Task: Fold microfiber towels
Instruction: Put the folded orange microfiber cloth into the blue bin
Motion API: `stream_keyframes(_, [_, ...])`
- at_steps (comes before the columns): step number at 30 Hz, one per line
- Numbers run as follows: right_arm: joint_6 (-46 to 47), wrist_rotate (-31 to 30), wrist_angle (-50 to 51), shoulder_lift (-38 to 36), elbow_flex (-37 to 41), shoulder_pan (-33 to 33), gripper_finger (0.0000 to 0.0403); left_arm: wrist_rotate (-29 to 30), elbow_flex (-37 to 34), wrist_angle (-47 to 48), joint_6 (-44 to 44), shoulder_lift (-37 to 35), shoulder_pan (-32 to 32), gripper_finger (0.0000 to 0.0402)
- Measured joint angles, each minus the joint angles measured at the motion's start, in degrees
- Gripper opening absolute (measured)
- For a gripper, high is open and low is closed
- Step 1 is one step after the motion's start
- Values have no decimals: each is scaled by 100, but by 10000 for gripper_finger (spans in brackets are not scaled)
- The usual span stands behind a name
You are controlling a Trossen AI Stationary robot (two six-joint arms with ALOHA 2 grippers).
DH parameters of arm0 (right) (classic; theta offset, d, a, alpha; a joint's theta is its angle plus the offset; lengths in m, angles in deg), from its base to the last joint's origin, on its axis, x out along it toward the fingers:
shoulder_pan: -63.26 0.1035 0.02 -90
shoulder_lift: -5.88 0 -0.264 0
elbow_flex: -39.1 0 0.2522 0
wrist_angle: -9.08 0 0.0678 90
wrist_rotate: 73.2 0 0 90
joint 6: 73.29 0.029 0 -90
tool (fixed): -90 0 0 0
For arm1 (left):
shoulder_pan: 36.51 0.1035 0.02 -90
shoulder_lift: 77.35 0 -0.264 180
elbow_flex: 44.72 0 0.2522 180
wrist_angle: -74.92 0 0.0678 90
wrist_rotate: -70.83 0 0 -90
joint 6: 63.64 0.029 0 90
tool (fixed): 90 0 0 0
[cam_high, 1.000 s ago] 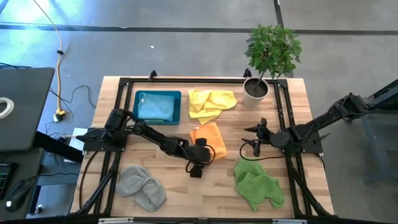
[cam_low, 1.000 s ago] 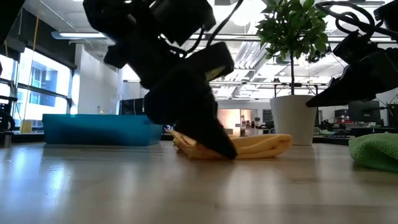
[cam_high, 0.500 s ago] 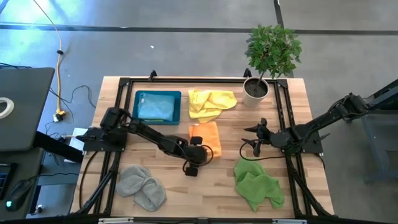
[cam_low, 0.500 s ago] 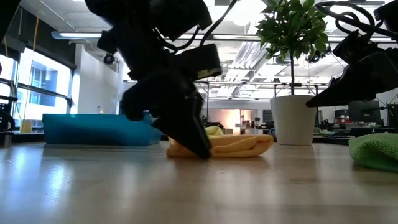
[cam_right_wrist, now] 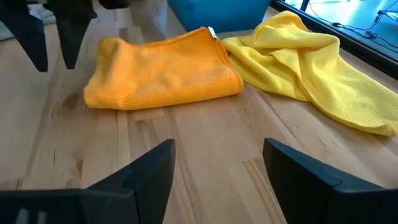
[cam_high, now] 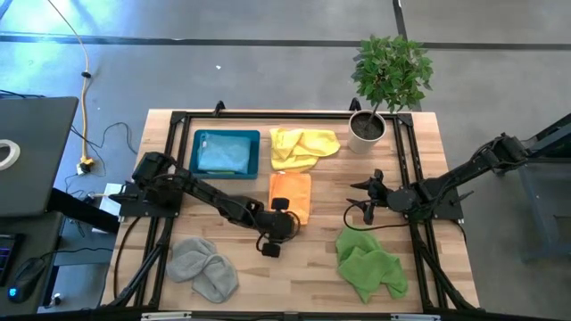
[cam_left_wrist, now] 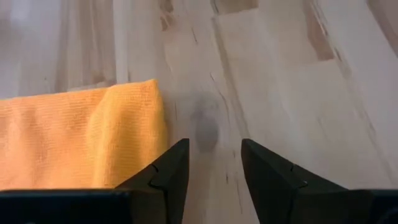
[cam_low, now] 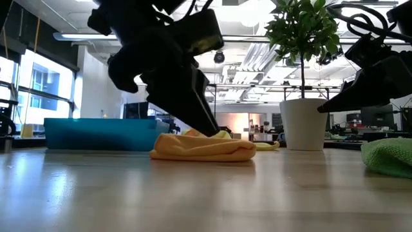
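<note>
Orange towel [cam_high: 291, 195], wooden table [cam_high: 321, 267], grey floor [cam_high: 223, 71]

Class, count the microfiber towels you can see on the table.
5: light blue towel in the tray, yellow towel, orange towel mid-table, grey towel, green towel. Overlapping towels may be hidden.

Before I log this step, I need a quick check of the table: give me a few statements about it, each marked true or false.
1. The orange towel lies folded on the table. True.
2. The left gripper is clamped on the orange towel. False: its fingers are open over bare wood beside the towel.
3. The yellow towel is folded neatly. False: it lies crumpled next to the tray.
4. The right gripper is open and holds nothing. True.
5. The grey towel sits inside the tray. False: it lies on the table near the front edge.
</note>
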Motion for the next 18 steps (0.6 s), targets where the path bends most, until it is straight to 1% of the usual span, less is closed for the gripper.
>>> stream_keyframes(3, [0, 0, 2, 0, 0, 0, 236, 56, 2, -154, 13, 93, -49, 143])
stream_keyframes(6, [0, 0, 7, 0, 0, 0, 236, 261, 4, -176, 139, 213, -47, 155])
stream_keyframes(12, [0, -2, 17, 0, 0, 0, 236, 611, 7, -75, 135, 233, -49, 195])
stream_keyframes(15, [0, -2, 20, 0, 0, 0, 236, 656, 11, -45, 138, 230, -49, 213])
stream_keyframes(18, [0, -2, 20, 0, 0, 0, 236, 700, 11, 108, 159, 230, -21, 221])
